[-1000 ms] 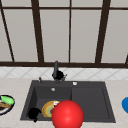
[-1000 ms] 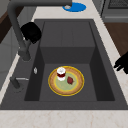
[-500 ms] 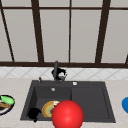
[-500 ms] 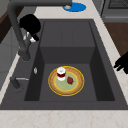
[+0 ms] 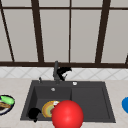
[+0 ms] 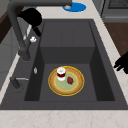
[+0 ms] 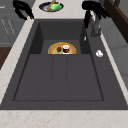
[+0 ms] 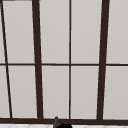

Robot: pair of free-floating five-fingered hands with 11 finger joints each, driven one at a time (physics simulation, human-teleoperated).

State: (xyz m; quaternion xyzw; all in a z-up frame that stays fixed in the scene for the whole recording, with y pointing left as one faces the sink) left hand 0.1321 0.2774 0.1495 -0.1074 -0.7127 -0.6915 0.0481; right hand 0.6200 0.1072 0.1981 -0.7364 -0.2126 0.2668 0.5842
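A yellow plate [image 6: 77,86] lies on the floor of the dark sink [image 5: 90,100], toward its left end; on it stand a small white-topped red jar [image 6: 61,73] and a red bit [image 6: 70,80]. My right hand [image 5: 63,71] hangs just right of the faucet [image 5: 55,71] at the sink's back rim, fingers relaxed and holding nothing; it also shows as the hand [image 6: 32,17] by the spout and the hand [image 7: 93,8] beside the faucet [image 7: 95,27]. My left hand [image 5: 33,113] hovers at the front left rim, open and apart from the plate [image 7: 53,47].
A big red ball [image 5: 67,115] stands low in the front view, covering part of the plate. A dish with green food [image 5: 5,103] sits on the left counter and a blue plate [image 5: 125,105] on the right. A small white knob [image 7: 99,53] lies on the back rim.
My right hand has drifted a little to the right along the faucet spout. The left hand and the plate have stayed put.
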